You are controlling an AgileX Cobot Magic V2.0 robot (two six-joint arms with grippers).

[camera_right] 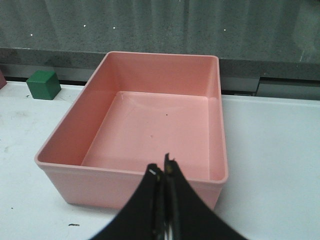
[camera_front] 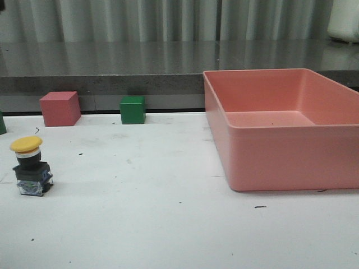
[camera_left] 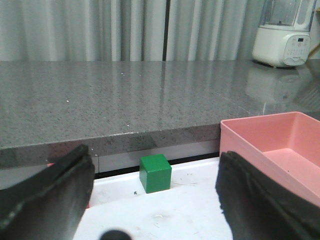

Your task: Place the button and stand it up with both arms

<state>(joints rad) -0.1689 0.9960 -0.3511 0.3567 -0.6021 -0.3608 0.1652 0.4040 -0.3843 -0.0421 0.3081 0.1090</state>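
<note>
Front view: button [camera_front: 31, 166] upright w/ red cube [camera_front: 60, 108], green cube [camera_front: 133, 110] behind, pink bin [camera_front: 280, 162] right; wrist views: left gripper [camera_left: 155, 200] spread apart, right gripper [camera_right: 163, 172] pressed together.

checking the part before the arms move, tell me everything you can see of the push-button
The push-button stands upright on the white table, near the front view's left edge, in front of the red cube. It has a round yellow mushroom cap, a pale ring and black collar beneath, and a boxy dark base with clear, bluish plastic at the bottom. Nothing touches it but the table; no gripper is near it.
</note>
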